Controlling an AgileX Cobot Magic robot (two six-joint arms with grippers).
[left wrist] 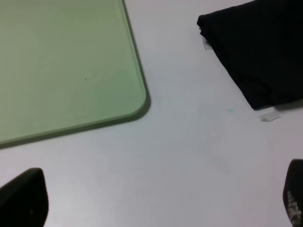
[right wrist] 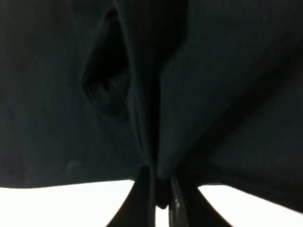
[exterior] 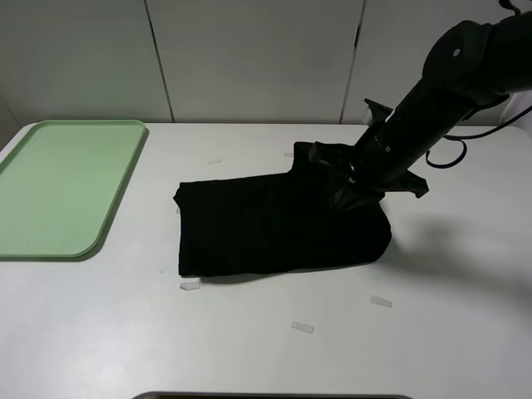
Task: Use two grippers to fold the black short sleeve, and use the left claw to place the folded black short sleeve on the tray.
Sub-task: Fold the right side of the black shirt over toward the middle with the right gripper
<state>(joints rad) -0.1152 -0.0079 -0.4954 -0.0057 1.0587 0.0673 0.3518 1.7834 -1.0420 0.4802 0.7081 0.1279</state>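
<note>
Folding is the step in hand, by my reading from the remote desk. On the white surface (exterior: 465, 332), the black short sleeve (exterior: 274, 229) lies at centre as a rough, part-folded rectangle, its 2 o'clock corner bunched and raised. The tray (exterior: 58, 187) sits well apart at the shirt's 9 o'clock, bare.

The right arm (exterior: 449, 83) reaches in from 2 o'clock. The right gripper (exterior: 353, 189) is pinched narrow on a pleat of the black cloth, which drapes from between its fingers in the wrist view. The left gripper (left wrist: 158, 198) is out of the high view. Its own camera shows the jaws wide with nothing between them, over bare surface near the tray's rounded corner and a corner of the shirt.

My call for the next move is to open the right gripper and let the pinched cloth go where it is, with the left gripper kept up and clear of the cloth.

Small tape strips (exterior: 190, 284) dot the surface at the shirt's 5 to 7 o'clock. They look too flat to snag, and nothing stands between shirt and tray.
</note>
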